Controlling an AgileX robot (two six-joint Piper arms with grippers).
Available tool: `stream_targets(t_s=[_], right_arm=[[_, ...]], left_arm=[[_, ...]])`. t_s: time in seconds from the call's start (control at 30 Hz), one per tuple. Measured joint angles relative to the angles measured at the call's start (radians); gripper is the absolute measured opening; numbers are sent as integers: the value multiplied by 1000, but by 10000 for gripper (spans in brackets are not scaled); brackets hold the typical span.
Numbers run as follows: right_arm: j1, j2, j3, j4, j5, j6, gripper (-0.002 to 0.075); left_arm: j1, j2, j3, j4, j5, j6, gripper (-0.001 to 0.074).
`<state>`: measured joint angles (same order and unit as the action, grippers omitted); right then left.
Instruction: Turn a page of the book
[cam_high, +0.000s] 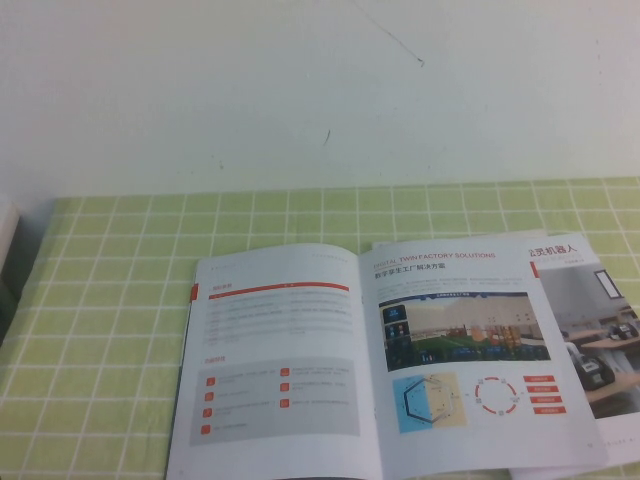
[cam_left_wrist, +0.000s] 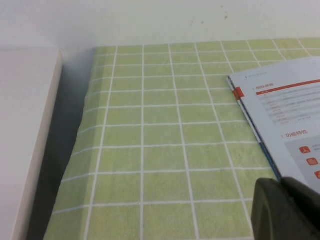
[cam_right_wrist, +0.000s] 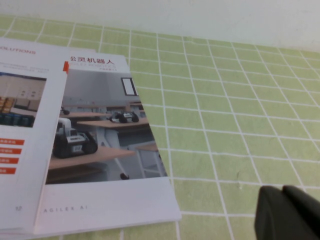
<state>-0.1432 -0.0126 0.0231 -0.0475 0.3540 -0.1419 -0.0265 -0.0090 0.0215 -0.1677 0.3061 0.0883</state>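
Note:
The book (cam_high: 370, 360) lies open on the green checked cloth, both pages white with orange headings. The page (cam_high: 275, 360) lies flat as its left leaf, showing the orange headings and the grey box; its warehouse side is hidden underneath. It also shows in the left wrist view (cam_left_wrist: 285, 115). My left gripper (cam_left_wrist: 281, 184) is shut and empty, raised beside the book's left edge. My right gripper (cam_right_wrist: 282, 191) is shut and empty over bare cloth, right of the booklets. Neither gripper shows in the high view.
A white booklet with office photos (cam_high: 600, 320) lies under the book's right side and also shows in the right wrist view (cam_right_wrist: 100, 130). A white box (cam_left_wrist: 25, 130) stands at the table's left edge. A white wall runs along the back.

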Motion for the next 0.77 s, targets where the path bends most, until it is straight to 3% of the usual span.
stream_targets(t_s=[0.43,0.77], right_arm=[[0,0,0,0,0,0,-3],[0,0,0,0,0,1,-3]], left_arm=[[87,0,0,-18,0,2,-4],[89,0,0,-18,0,4,-4]])
